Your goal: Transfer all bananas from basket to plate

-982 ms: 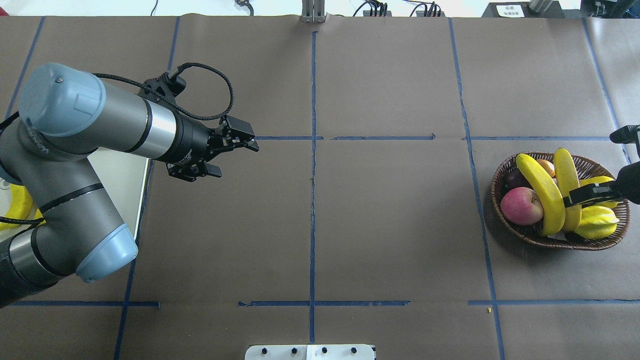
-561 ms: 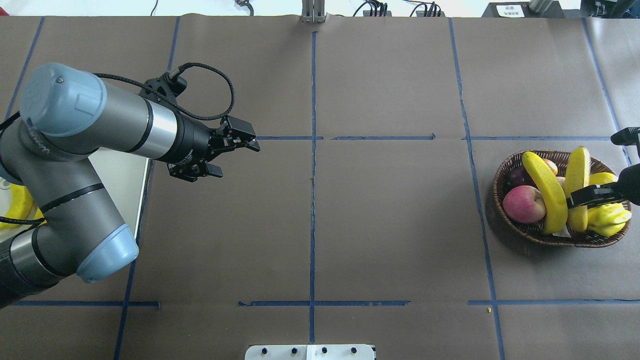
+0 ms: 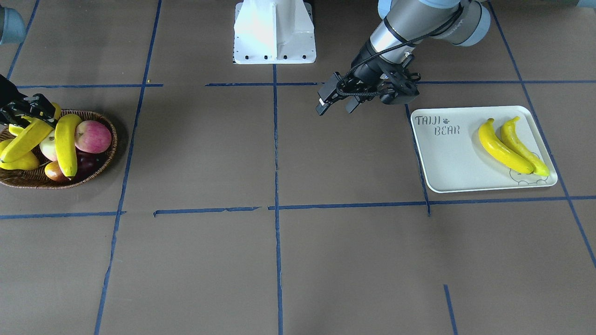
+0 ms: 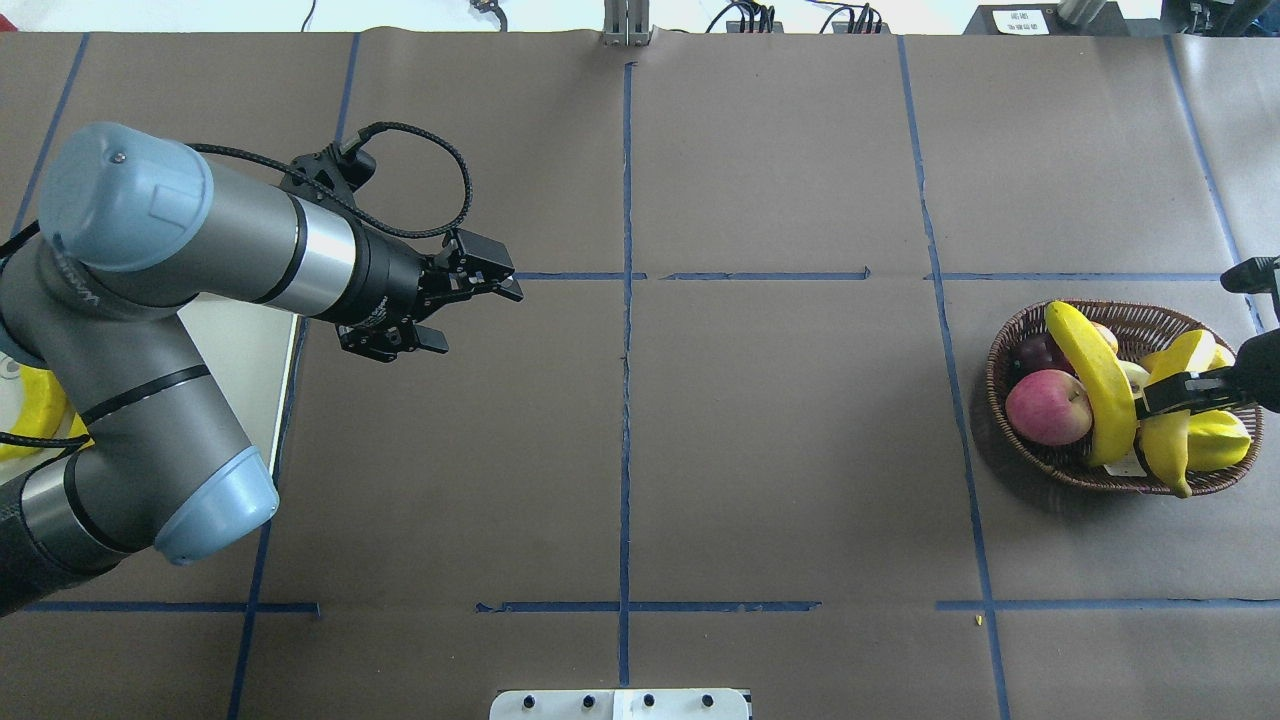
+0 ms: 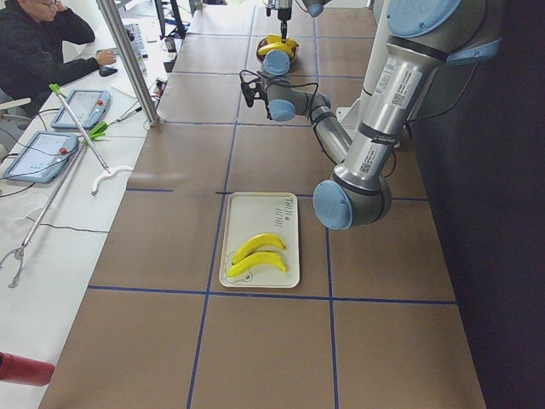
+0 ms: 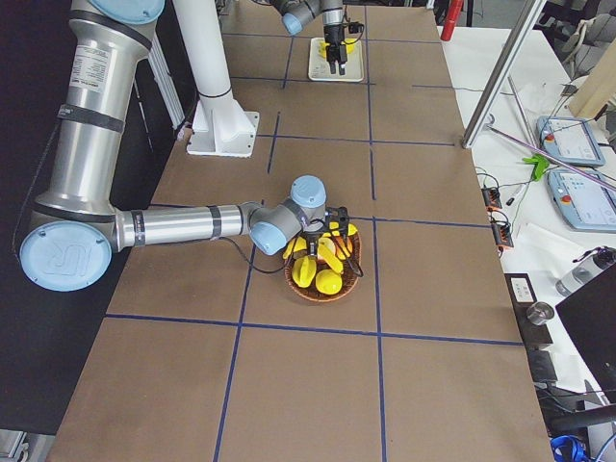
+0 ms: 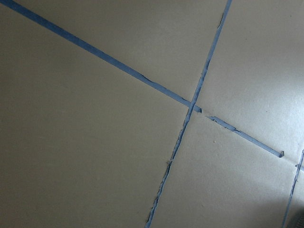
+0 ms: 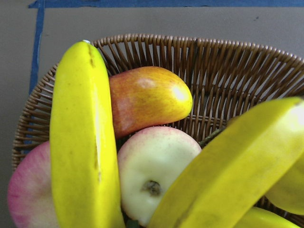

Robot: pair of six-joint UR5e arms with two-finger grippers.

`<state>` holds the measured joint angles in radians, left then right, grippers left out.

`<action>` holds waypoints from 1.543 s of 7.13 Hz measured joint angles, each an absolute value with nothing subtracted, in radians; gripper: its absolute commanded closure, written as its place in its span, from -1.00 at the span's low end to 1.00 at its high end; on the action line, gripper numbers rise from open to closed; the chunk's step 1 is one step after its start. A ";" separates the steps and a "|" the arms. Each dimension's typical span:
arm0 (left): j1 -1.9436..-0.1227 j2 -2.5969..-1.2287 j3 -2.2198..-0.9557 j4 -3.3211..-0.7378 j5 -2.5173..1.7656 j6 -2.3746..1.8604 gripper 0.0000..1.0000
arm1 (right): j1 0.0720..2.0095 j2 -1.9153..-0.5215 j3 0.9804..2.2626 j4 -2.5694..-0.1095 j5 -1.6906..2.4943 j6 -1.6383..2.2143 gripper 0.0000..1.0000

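Right gripper [image 4: 1150, 398], jaws closing on a long curved yellow banana [image 4: 1162, 450], the oval brown wicker basket [image 4: 1003, 350] beneath them; left gripper [image 4: 476, 318], jaws spread, the flat white rectangular plate [image 3: 447, 163] behind them.

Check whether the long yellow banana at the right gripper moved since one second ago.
Yes: the banana tilted, far tip swinging right, away from the blue tape line.
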<state>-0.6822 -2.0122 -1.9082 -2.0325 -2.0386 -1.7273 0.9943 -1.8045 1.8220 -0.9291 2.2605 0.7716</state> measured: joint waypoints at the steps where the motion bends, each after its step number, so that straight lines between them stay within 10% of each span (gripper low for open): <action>1: -0.682 -2.012 -1.909 -2.033 -2.039 -1.727 -0.99 | 0.998 -1.805 1.826 -0.925 2.263 0.772 0.93; 6: -0.681 -2.017 -1.911 -2.033 -2.040 -1.727 -0.99 | 1.156 -1.841 1.977 -0.919 2.331 0.745 1.00; 11: -0.682 -2.009 -1.910 -2.111 -2.040 -1.721 -0.98 | 0.937 -1.456 1.970 -0.933 2.238 0.982 1.00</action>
